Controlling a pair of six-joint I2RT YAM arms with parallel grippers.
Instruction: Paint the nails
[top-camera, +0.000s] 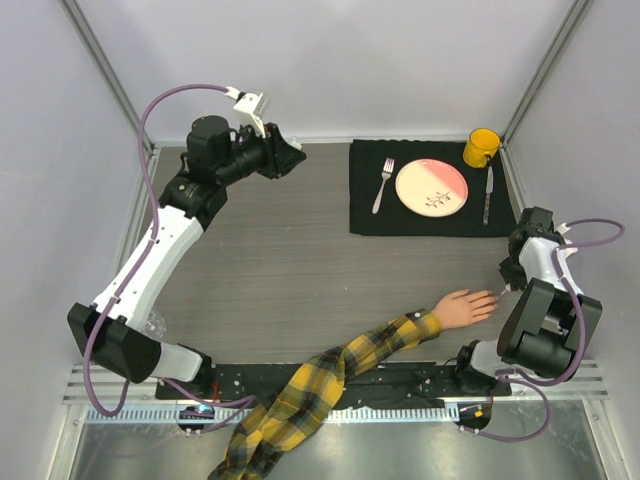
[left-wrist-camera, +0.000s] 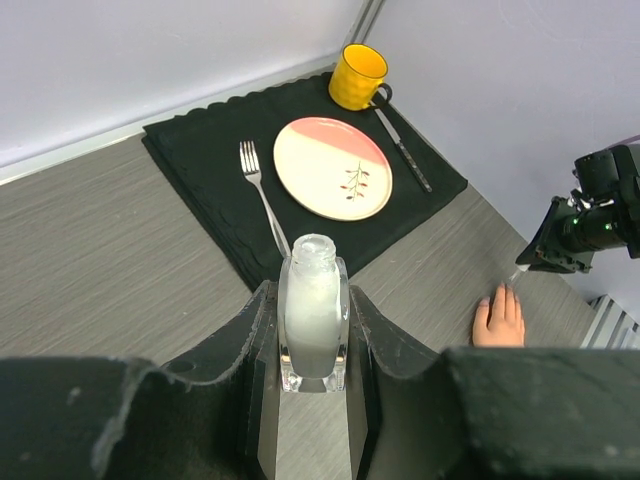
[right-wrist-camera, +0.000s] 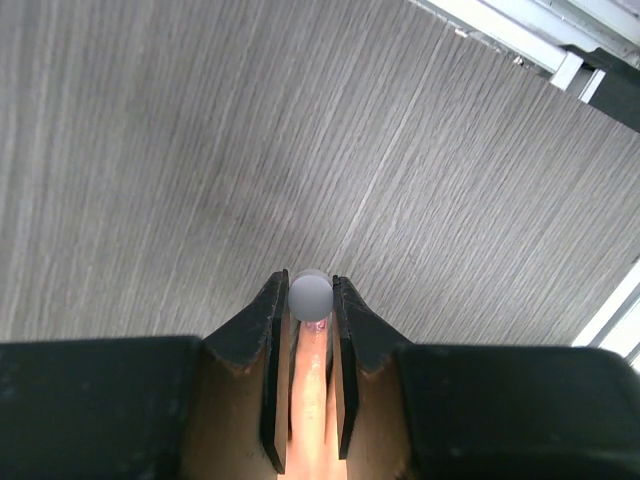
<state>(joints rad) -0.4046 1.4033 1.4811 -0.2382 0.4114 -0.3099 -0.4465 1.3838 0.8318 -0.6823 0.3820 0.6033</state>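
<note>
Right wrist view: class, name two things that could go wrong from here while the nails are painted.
1. The grey cap, held in the right fingers, hides the brush tip over the mannequin finger; polish may smear onto skin.
2. The left fingers hold the uncapped bottle far from the mannequin hand; tilting it could spill.

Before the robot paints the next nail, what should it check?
1. Grip of the left gripper on the bottle: ok, clamped.
2. Top of the bottle open: ok.
3. Grip of the right gripper on the brush cap: ok, clamped.
4. The brush cap lined up over a mannequin finger: ok.
5. Brush tip touching that finger: cannot tell, the cap hides it.
6. Room around the mannequin hand, with plate and mug far off: ok.
</note>
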